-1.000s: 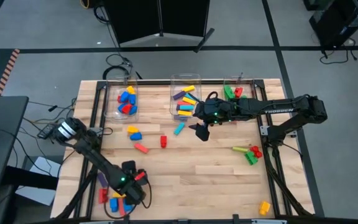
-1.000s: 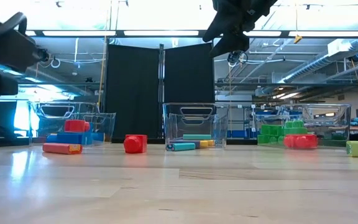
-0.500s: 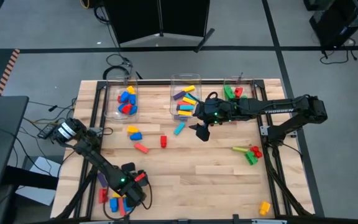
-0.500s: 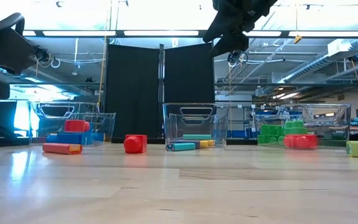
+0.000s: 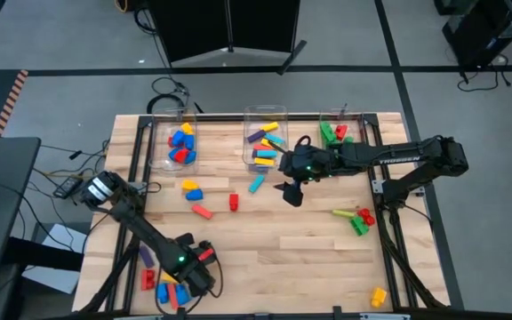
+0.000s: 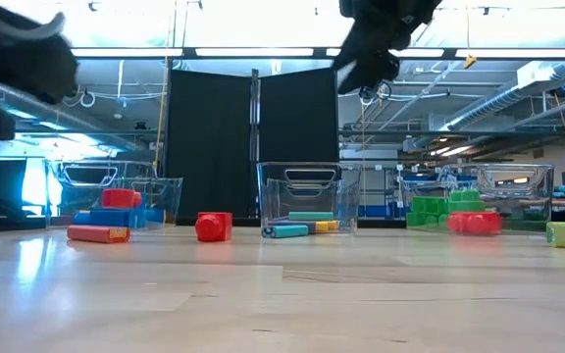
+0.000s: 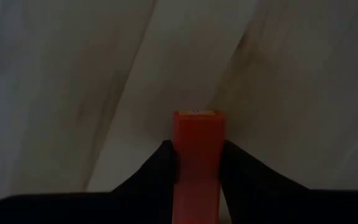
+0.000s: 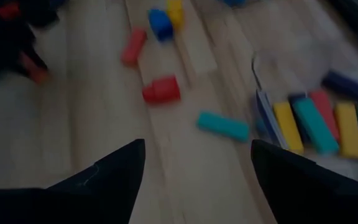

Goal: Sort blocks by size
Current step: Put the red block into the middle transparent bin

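My left gripper (image 5: 199, 265) is at the table's near left, pointing down, shut on a long red block (image 7: 196, 155). Beside it lies a small pile of red, blue and yellow blocks (image 5: 164, 286). My right gripper (image 8: 194, 180) hangs open and high over the table's middle (image 5: 290, 191), touching nothing. Loose blocks lie flat on the wood: a yellow-and-blue pair (image 5: 191, 188), a long red one (image 5: 202, 212), a short red one (image 5: 234, 202) and a cyan one (image 5: 256, 184). My left gripper pinches the long red block's two opposite long sides (image 7: 180, 163) between its two fingers. The fingers come from above and stand across the block. The block's free end (image 7: 196, 114) points sideways, level with the wood; I cannot tell whether it touches the table.
Three clear bins stand along the far edge: left (image 5: 180, 142), middle (image 5: 265, 144) and right (image 5: 338, 132), each holding blocks. Green and red blocks (image 5: 358, 220) lie near the right edge, a yellow one (image 5: 378, 296) at the near right corner. Bare wood spans the near middle.
My left gripper has shifted a little toward the table's near right, rolled about its own axis, and risen in the low view.
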Action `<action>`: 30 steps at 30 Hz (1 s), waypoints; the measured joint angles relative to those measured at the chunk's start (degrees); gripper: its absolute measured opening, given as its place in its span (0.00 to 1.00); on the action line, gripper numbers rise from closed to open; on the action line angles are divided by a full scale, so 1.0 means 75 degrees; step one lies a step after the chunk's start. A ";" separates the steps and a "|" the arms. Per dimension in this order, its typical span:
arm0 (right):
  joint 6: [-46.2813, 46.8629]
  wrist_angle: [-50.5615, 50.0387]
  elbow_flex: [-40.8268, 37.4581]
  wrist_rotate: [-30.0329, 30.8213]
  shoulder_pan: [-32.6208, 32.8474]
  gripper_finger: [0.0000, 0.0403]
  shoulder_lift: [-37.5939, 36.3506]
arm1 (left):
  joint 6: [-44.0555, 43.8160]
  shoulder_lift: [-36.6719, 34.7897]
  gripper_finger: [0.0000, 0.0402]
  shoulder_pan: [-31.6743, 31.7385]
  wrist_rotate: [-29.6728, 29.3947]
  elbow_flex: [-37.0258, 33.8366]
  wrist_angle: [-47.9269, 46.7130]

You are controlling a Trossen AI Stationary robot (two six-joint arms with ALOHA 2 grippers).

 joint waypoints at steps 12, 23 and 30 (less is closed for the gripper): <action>0.0617 0.0508 -0.2377 0.0003 0.0006 0.75 -0.1127 | 0.0826 -0.0029 0.25 0.1232 0.0097 0.0580 0.0152; 0.2191 0.0701 -0.4778 0.0070 0.0411 0.75 -0.4359 | 0.3542 -0.0783 0.25 0.3582 -0.0014 0.0744 0.0128; 0.2602 0.0025 -0.5117 0.0752 0.1287 0.76 -0.5097 | 0.3938 -0.1189 0.31 0.5798 0.0168 0.0948 0.0393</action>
